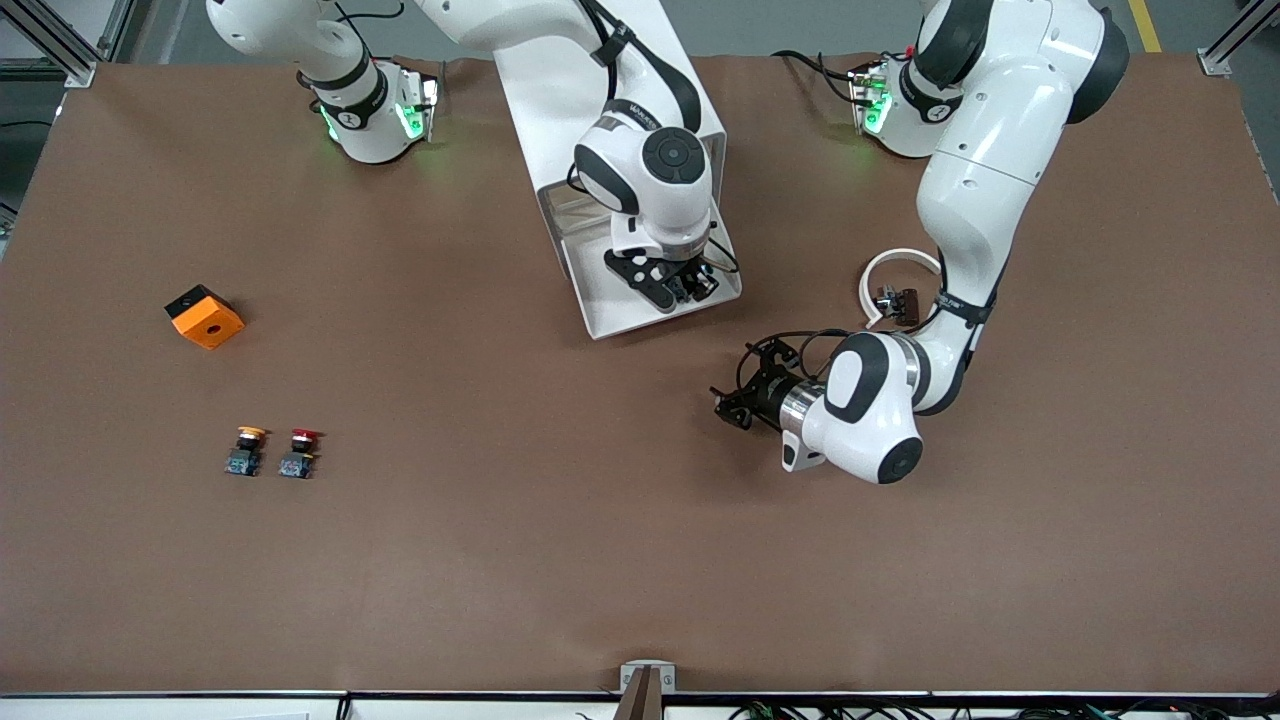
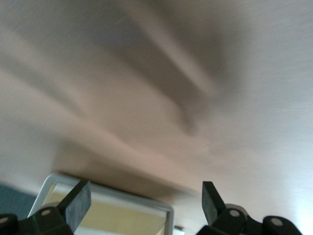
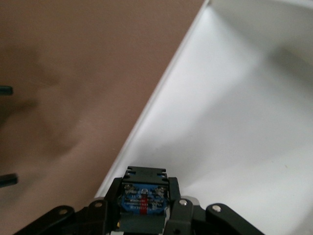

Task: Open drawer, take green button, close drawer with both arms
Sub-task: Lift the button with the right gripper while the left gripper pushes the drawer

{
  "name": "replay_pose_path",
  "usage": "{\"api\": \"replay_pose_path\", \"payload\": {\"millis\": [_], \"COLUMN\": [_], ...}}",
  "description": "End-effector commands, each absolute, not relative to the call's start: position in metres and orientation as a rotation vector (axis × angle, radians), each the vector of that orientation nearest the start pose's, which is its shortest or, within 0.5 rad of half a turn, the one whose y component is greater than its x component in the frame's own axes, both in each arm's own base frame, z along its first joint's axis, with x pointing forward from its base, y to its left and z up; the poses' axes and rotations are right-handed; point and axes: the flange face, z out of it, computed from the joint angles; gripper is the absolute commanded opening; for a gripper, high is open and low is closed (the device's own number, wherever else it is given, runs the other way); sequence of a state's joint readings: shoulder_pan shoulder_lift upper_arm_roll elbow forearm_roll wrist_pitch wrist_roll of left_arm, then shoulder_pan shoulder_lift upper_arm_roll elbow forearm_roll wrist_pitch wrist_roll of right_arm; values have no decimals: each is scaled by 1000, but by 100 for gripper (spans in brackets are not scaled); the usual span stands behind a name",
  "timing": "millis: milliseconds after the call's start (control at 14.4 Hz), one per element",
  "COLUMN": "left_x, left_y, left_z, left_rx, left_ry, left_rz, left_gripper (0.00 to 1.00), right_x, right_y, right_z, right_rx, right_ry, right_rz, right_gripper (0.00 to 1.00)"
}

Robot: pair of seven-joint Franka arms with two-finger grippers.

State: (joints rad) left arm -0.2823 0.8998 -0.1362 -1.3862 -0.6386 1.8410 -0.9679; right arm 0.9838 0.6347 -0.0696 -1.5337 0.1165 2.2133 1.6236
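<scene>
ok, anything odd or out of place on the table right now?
Nothing spilled or damaged. The drawer stands open, right gripper shut on the button over it. Left gripper is open over bare table. A white ring with a small dark part lies by the left arm.

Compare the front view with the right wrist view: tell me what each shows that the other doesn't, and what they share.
Only the front view shows the yellow-capped button, the red-capped button and an orange block. Only the right wrist view shows the button, its blue and black body clamped between the fingers. Both show the right gripper over the open white drawer and the left gripper, open over bare table.
</scene>
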Motion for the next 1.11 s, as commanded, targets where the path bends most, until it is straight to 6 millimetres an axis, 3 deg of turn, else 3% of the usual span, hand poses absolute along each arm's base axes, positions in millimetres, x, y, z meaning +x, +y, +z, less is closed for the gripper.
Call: {"api": "replay_pose_path", "payload": {"millis": [0, 139, 279, 488, 836, 1045], "left_x": [630, 634, 637, 645, 649, 648], "left_y": [-305, -307, -308, -313, -329, -345], "left_z": [172, 178, 185, 196, 211, 222], "left_rx": [-3013, -3101, -3159, -3192, -3171, -3144], "left_ry": [-1291, -1206, -1074, -957, -853, -759], "left_rz": [1098, 1005, 874, 688, 473, 281], "left_gripper": [100, 100, 100, 100, 100, 100], "right_x": [483, 522, 562, 609, 667, 682], "right_y": [539, 504, 458, 381, 261, 193], "right_z": [326, 345, 350, 330, 308, 283], "right_rx": [-2848, -2915, -2965, -3055, -3090, -3087], "right_ry": [1134, 1009, 816, 479, 160, -36], "right_rz": [64, 81, 68, 83, 75, 52], "right_gripper": [0, 0, 0, 0, 0, 0]}}
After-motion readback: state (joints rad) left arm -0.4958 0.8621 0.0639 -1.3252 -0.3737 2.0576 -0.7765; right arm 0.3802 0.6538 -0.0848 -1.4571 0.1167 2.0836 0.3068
